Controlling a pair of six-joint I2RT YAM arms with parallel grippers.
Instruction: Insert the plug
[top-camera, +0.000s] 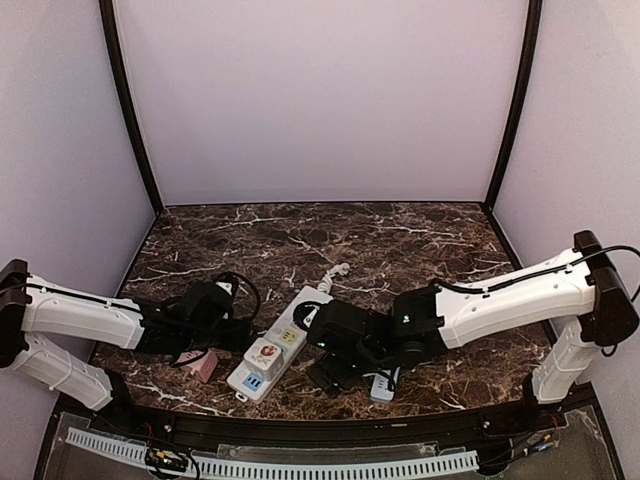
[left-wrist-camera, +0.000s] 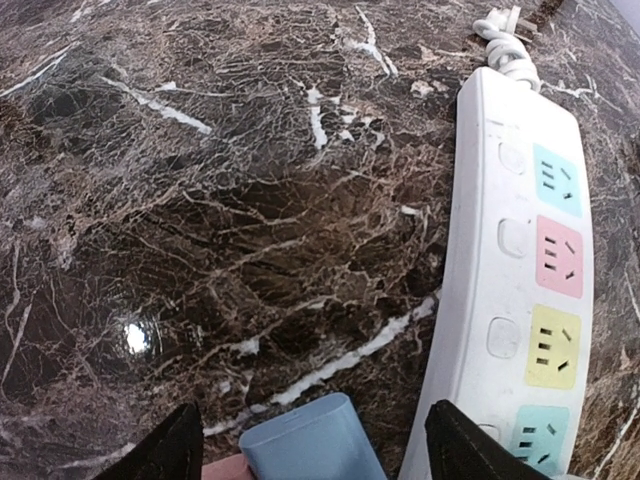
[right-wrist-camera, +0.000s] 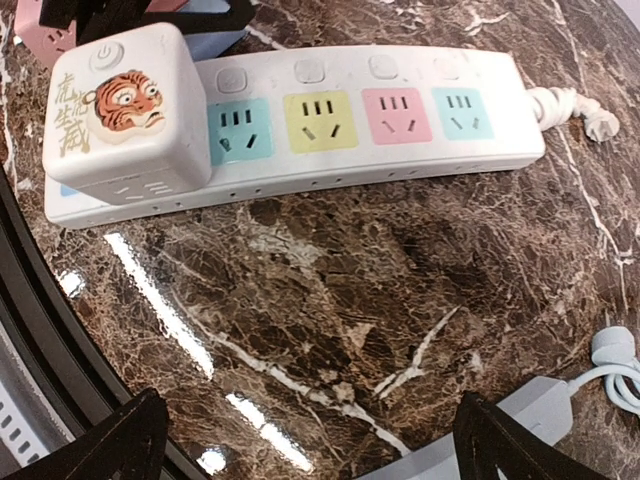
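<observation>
A white power strip (top-camera: 285, 335) with coloured sockets lies mid-table. It also shows in the left wrist view (left-wrist-camera: 520, 260) and the right wrist view (right-wrist-camera: 380, 110). A white cube plug with a tiger face (right-wrist-camera: 125, 110) sits one socket in from the strip's near end, as the top view (top-camera: 263, 352) also shows. My left gripper (left-wrist-camera: 315, 430) is open, with a blue block (left-wrist-camera: 305, 440) on a pink piece (left-wrist-camera: 222, 468) lying between its fingers, left of the strip. My right gripper (right-wrist-camera: 310, 440) is open and empty over bare marble, beside a white adapter (right-wrist-camera: 525, 420).
The strip's short cord and own plug (top-camera: 338, 270) lie at its far end. The adapter's white cable (right-wrist-camera: 615, 365) coils to the right. The pink piece (top-camera: 205, 365) rests by my left gripper (top-camera: 225, 335). My right gripper (top-camera: 335, 372) is near the table's front edge.
</observation>
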